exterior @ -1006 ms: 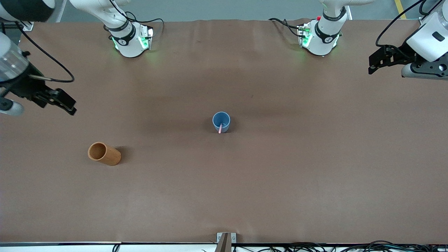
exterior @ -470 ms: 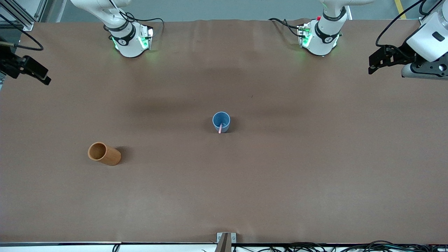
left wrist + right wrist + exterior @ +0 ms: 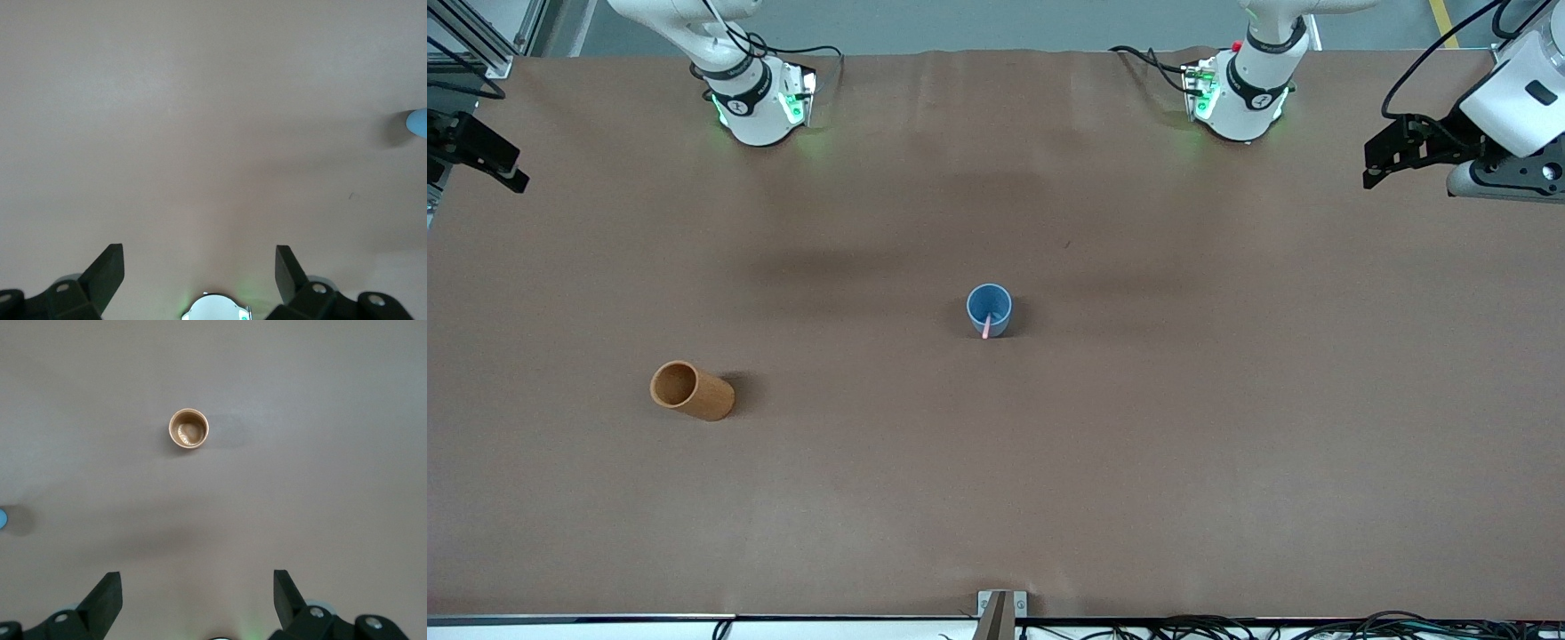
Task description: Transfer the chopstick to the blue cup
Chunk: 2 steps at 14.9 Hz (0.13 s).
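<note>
Standing in cup: the chopstick [image 3: 986, 326], pale pink, leans in the blue cup [image 3: 989, 310], its upper end resting on the rim's edge nearest the front camera and sticking out a little past it.
Blue cup: upright near the middle of the table [image 3: 1138, 462], well apart from both grippers; a sliver of it shows at the edge of the left wrist view [image 3: 418, 123].
Orange-brown cup: the orange-brown cup [image 3: 691, 389] stands toward the right arm's end of the table, nearer the front camera than the blue cup and well apart from it; the right wrist view looks down into its round mouth [image 3: 188, 429], where a pale patch shows, possibly glare.
Right gripper: the right gripper [image 3: 480, 158] is up over the table's edge at the right arm's end; in its wrist view [image 3: 197, 597] the fingers stand wide apart with nothing between them.
Left gripper: the left gripper [image 3: 1392, 153] hangs over the table's left-arm end, waiting; its wrist view [image 3: 199, 272] shows the fingers spread wide over bare table, holding nothing.
Bases: both arm bases show green lights.
Writing: no brand or label can be read on the cups, chopstick or grippers.
</note>
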Available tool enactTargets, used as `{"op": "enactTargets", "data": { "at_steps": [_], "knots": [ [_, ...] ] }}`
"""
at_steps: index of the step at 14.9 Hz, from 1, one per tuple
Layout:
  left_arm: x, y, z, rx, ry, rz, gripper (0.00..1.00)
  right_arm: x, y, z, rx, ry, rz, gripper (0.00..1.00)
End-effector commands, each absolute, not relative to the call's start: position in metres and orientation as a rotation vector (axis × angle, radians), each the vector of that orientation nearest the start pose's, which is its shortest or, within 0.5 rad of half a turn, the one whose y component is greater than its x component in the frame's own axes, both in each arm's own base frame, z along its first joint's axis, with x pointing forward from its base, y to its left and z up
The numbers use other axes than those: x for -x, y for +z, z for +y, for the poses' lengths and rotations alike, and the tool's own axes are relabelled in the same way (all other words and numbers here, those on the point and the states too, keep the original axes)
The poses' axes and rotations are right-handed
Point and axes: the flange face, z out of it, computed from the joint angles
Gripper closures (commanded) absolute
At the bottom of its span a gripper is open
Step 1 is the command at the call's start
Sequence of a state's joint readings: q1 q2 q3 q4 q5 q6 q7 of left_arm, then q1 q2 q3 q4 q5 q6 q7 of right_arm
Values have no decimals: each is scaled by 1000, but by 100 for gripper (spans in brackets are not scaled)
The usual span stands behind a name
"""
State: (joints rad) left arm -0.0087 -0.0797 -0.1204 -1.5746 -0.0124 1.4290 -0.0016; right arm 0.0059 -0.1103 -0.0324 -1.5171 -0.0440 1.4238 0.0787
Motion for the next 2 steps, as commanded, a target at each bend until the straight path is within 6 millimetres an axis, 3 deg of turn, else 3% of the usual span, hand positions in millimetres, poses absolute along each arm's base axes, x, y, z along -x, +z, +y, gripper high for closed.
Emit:
{"op": "enactTargets", "data": {
  "at_steps": [1, 2],
  "knots": [
    [-509, 663, -67, 3143, 55, 206, 0, -507, 701, -23, 3158, -17, 132, 0],
    [-512, 661, -69, 3142, 64, 208, 0, -511, 697, -22, 3157, -7, 129, 0]
  ]
}}
